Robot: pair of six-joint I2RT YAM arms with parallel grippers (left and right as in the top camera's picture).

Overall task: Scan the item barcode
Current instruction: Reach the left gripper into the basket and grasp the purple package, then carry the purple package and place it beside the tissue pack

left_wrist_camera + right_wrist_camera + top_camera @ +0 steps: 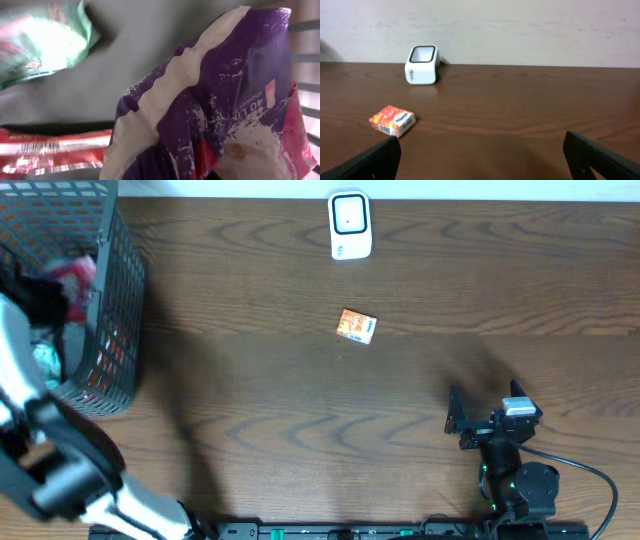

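surface: dark wood table (300, 410) | on it: white scanner (350, 225), orange packet (357, 326), plastic basket (115, 330)

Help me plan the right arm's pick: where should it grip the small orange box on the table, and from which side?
I'd take the orange box across its narrower width, coming straight down from above. It lies flat and slightly skewed on the table, nothing crowding it, so turn the open right gripper to match.

Left gripper hidden inside basket (118, 310); purple pouch (225, 95) blurred, cut off at edges, print partly readable
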